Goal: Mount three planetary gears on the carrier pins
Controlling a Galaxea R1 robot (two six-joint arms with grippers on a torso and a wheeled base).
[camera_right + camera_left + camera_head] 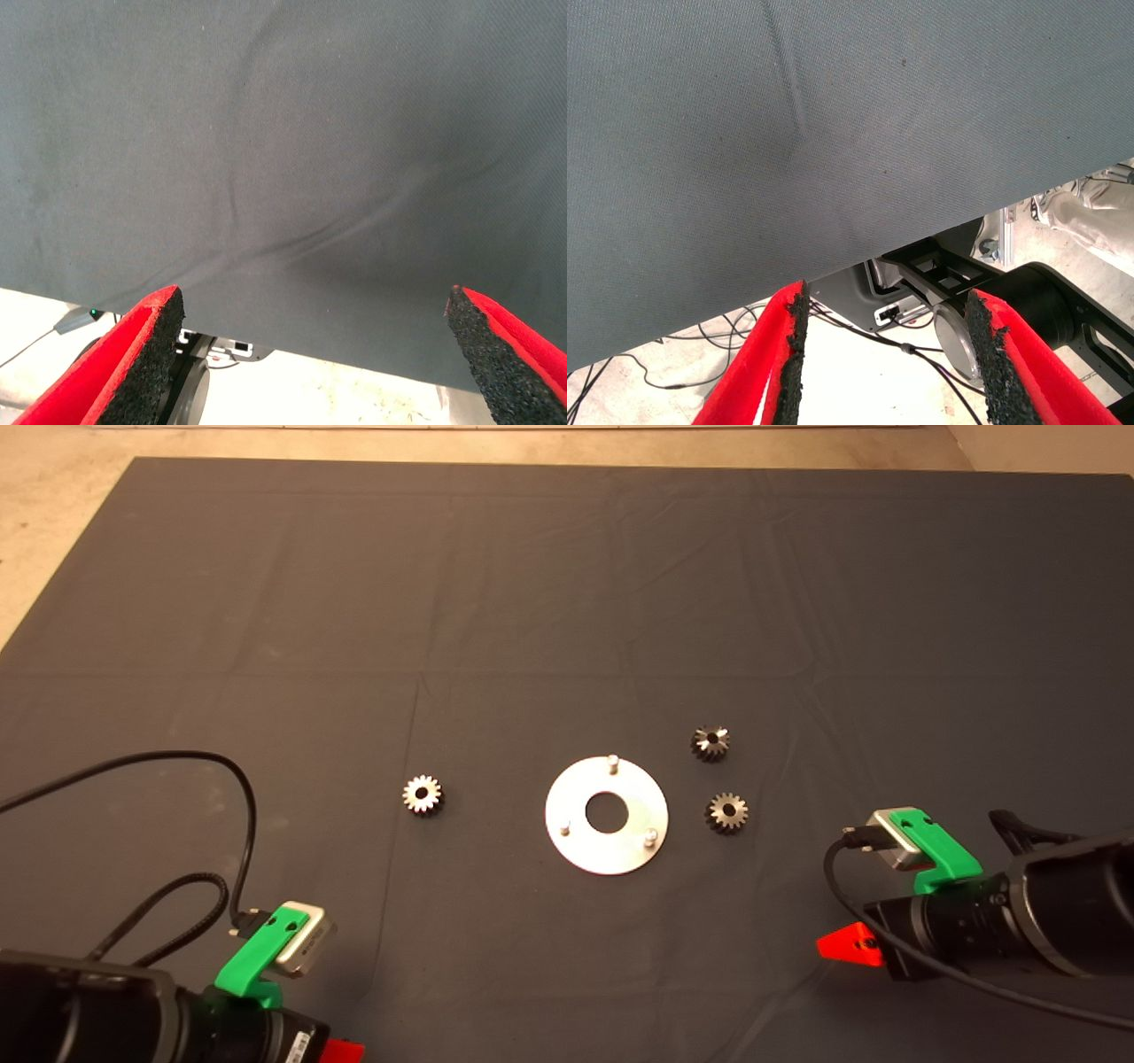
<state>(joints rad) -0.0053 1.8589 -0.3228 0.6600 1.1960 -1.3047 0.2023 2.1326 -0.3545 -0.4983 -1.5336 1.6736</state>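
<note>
Head view: disc (607,815) mid-surface, three pins (611,762) bare. Gears: one (423,794) left of disc, two (719,778) right, all loose. Left gripper (886,372) and right gripper (314,354) released, empty, parked at near edge. No gear fitted yet; next likely right gripper reaching nearest gear.

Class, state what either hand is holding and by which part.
Nothing: the left hand and right hand are open, and the three small toothed steel gears lie on the mat.

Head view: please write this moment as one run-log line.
small toothed steel gears: on mat | silver carrier pins: bare | left gripper: open, parked | right gripper: open, parked
</note>
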